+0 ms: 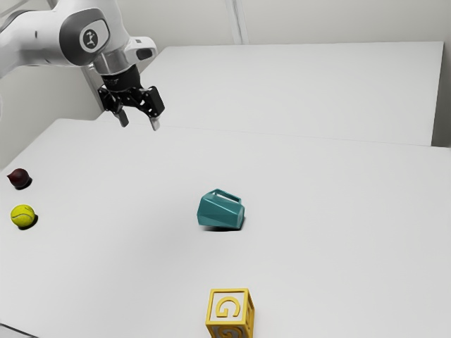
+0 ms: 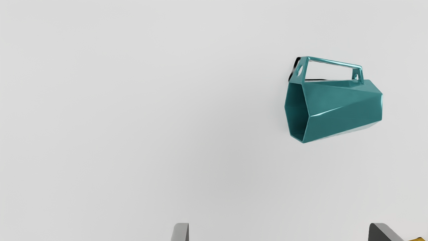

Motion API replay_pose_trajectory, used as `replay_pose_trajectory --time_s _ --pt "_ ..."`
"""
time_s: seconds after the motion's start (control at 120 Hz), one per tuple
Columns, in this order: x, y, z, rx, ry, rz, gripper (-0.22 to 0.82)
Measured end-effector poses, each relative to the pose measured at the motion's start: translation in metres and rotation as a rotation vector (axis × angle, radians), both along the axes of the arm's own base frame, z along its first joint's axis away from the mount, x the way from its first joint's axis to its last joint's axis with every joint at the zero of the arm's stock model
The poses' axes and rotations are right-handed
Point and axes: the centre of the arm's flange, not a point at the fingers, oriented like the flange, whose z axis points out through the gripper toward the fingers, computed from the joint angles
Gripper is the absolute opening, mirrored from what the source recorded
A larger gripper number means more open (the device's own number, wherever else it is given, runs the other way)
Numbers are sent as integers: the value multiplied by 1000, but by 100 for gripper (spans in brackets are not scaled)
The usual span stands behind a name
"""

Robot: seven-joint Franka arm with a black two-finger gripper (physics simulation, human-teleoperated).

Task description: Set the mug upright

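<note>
Mug [image 2: 341,107] lies on side, lower than gripper [image 1: 139,125], well apart; jaws spread wide.

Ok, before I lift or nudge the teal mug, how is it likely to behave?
The mug looks rigid, given its crisp edges, so I wouldn't expect it to squash. It lies on its side, but its flat facets and jutting handle should hinder rolling. Its glossy highlights suggest a smooth surface that might slip in the gripper.
</note>
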Motion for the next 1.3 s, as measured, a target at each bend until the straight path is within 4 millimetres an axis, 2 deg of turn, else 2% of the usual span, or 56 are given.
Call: replay_pose_trajectory --time_s 0.275,0.442,0.6,0.925,1.15,1.3 --pt "-5 2 -5 -5 11 5 58" --pt "-12 -1 -31 -64 21 15 58" --pt "-16 -1 -69 -189 15 48 58" --pt "-25 26 -162 -508 -78 201 58" --pt "-33 28 -209 -699 -161 269 58" --pt "-33 29 -234 -766 -202 266 58"
